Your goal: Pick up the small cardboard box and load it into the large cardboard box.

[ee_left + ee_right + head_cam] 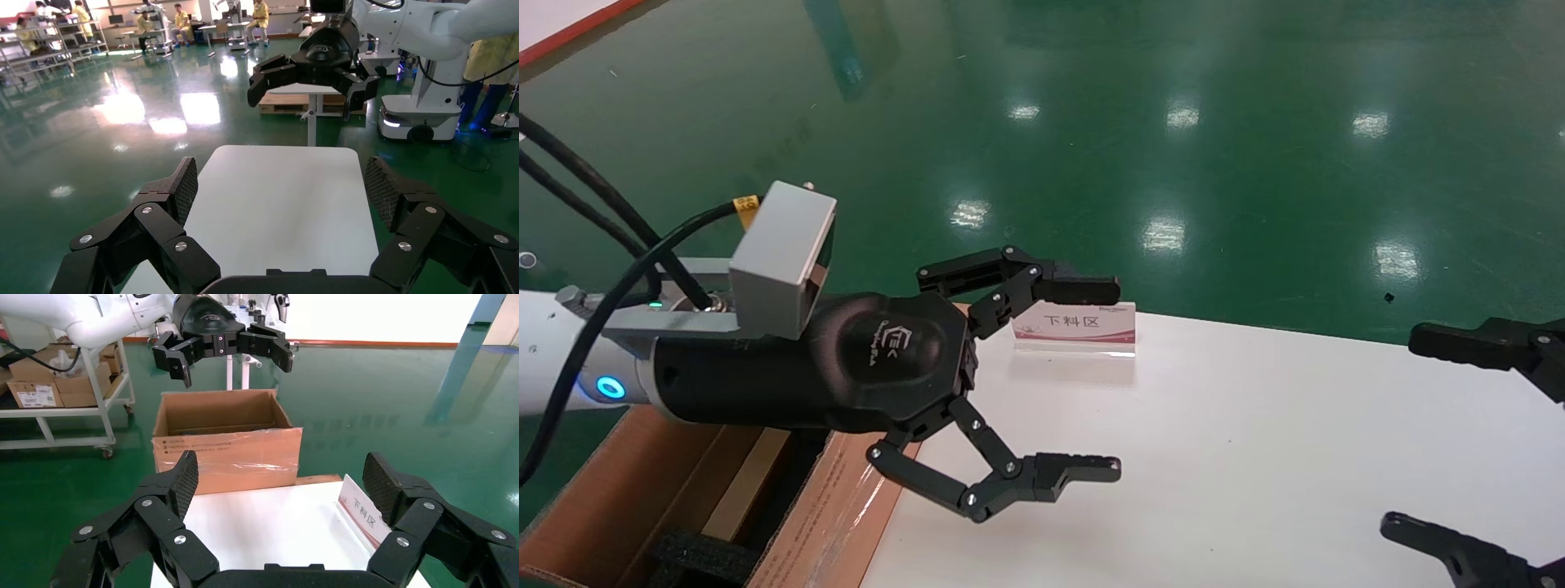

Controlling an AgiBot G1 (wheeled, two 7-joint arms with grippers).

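Large cardboard box (pixel 641 490): nearest the robot, at about 8 o'clock in the head view, flaps up, a black foam piece (pixel 703 555) lying inside; clear tape shines on the flap beside the white table (pixel 1254 457).
Left gripper (pixel 1091 380): hovers over the table's near-left part, just past the box, jaws spread wide and holding nothing.
Right gripper (pixel 1434 433): at 3 o'clock over the table's right edge, jaws wide apart and empty too.
Small cardboard box: not to be seen in any view (not on the table, and no carton shows in the visible part of the big box's inside).
Progress: either the small carton is already loaded and hidden below the left arm, or it has not arrived; I cannot tell which. Judging by two empty grippers, no pick is in hand.
Sign (pixel 1075 325): a small placard on a clear stand at 12 o'clock on the table's far edge, reading 下料区.
Other writing: small print on the box's taped flap, too fine to read; a logo on the left gripper's housing, illegible.
Floor (pixel 1173 122): glossy green, beyond the table.
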